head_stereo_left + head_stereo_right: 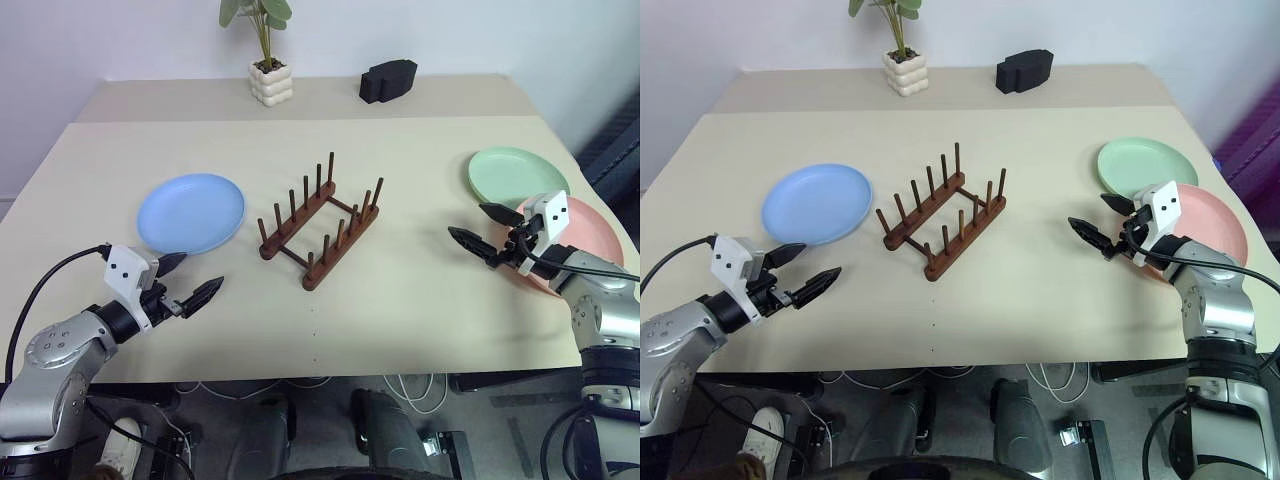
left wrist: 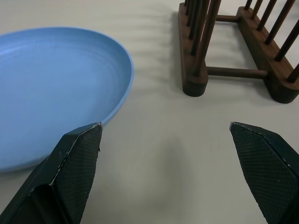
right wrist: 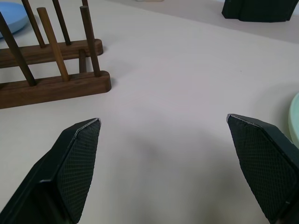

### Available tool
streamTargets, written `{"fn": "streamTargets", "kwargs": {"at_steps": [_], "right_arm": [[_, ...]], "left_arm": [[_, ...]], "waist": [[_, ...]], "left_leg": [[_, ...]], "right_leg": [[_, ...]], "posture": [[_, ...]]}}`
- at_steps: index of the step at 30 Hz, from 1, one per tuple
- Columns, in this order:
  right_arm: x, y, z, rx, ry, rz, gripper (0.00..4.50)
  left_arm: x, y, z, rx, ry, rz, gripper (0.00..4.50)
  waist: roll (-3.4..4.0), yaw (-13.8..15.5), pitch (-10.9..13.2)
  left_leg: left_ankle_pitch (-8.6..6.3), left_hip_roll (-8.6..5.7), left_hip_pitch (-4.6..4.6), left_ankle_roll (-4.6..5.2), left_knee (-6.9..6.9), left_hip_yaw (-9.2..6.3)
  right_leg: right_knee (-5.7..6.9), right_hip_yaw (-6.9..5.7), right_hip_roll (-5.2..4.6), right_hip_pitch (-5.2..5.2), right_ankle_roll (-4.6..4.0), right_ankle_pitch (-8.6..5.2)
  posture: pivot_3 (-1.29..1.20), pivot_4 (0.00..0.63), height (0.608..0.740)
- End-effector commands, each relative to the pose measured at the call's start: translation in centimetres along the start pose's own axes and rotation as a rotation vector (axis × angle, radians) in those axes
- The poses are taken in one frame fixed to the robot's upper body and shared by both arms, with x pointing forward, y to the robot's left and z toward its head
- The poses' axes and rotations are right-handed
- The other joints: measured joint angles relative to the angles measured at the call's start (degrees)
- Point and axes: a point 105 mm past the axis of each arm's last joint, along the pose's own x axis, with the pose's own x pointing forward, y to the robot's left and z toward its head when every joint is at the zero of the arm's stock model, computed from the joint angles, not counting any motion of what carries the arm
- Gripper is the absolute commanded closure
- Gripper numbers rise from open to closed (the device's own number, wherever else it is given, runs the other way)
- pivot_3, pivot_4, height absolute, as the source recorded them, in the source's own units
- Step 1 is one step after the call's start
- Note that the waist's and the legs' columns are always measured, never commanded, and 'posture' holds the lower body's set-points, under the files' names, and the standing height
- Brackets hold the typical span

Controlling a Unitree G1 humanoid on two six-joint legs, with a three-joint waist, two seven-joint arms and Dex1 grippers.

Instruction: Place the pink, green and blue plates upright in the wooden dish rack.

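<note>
Wooden dish rack (image 1: 320, 222) empty, all three plates flat on table (image 1: 400, 280).

Bright, even indoor light, soft faint shadows on the pale bench (image 1: 420, 270), pegs of the wooden dish rack (image 1: 320, 232) sharp, no glare, far wall slightly washed out.

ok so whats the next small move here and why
Probably ease the left gripper forward to the near rim of the blue plate and close on it. Both grippers are open and empty, the wooden dish rack holds no plates, and the blue plate lies flat just ahead of the left fingers. The right gripper hovers beside the pink plate and green plate.
</note>
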Motion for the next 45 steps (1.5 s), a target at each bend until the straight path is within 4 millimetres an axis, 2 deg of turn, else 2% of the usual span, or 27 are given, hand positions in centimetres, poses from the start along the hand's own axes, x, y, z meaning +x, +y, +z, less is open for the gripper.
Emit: {"fn": "streamTargets", "kwargs": {"at_steps": [1,4,10,15,24,28,34,38,45], "right_arm": [[0.2,-0.2,1.5,-0.044,-0.04,0.002,0.09],[1.0,-0.1,1.0,-0.029,-0.041,-0.004,0.09],[1.6,0.0,1.5,-0.04,-0.053,0.012,0.09],[1.2,0.4,1.6,-0.049,-0.041,0.031,0.09],[2.2,2.4,1.6,-0.038,-0.07,0.052,0.09],[2.3,3.6,0.8,-0.016,-0.069,0.048,0.09],[1.4,4.6,1.7,-0.007,-0.086,0.052,0.09],[1.2,4.9,1.4,-0.001,-0.078,0.049,0.09],[1.4,5.1,1.0,0.011,-0.081,0.043,0.09]], "left_arm": [[-0.7,0.0,1.3,0.052,-0.037,0.014,0.0],[-1.1,0.2,1.2,0.045,-0.034,0.041,0.0],[-0.8,-0.4,1.7,0.056,-0.035,0.003,0.0],[-0.3,-2.1,2.0,0.062,-0.044,-0.073,0.0],[1.6,-4.8,2.4,0.041,-0.025,-0.304,0.0],[2.9,-6.7,1.0,0.081,0.048,-0.424,0.0],[5.9,-9.7,0.0,0.087,0.081,-0.542,0.0],[8.4,-10.2,-0.9,0.12,0.11,-0.478,0.0],[10.9,-11.0,-1.5,0.086,0.102,-0.371,0.0]], "waist": [[0.0,0.0,0.0],[0.0,-0.1,0.0],[0.0,0.0,0.0],[0.0,0.1,0.0],[-0.01,0.0,0.0],[0.0,0.0,0.0],[0.0,0.1,0.0],[0.0,0.1,0.0],[0.02,0.2,0.0]], "left_leg": [[0.0,0.0,0.0,0.0,0.0,0.0],[0.0,0.0,0.0,0.0,0.0,0.0],[0.0,0.01,0.01,0.0,0.0,0.01],[0.0,0.0,0.0,0.0,0.01,0.01],[0.0,0.01,0.01,0.0,0.0,0.01],[0.0,-0.01,0.01,0.0,0.0,0.03],[0.0,-0.02,0.0,0.0,0.05,0.01],[0.0,-0.02,0.0,0.0,0.03,-0.01],[0.0,-0.02,0.01,0.0,0.05,-0.02]], "right_leg": [[0.0,0.0,0.0,0.0,0.0,0.0],[0.0,0.0,0.01,0.0,0.0,0.0],[0.0,0.01,0.01,0.0,-0.01,0.01],[-0.01,0.0,-0.01,0.01,-0.01,0.01],[0.01,0.0,0.02,0.01,-0.01,0.01],[0.0,0.01,0.01,0.01,-0.01,0.01],[0.02,0.02,0.01,0.01,-0.01,0.01],[0.03,0.01,0.03,0.02,0.02,0.03],[0.04,0.02,0.03,0.02,0.07,0.06]], "posture": [[0.0,0.15,0.73],[0.0,0.15,0.73],[0.0,0.15,0.73],[0.0,0.15,0.73],[0.0,0.15,0.73],[0.0,0.15,0.73],[0.0,0.15,0.73],[0.0,0.15,0.73],[0.0,0.15,0.73]]}}
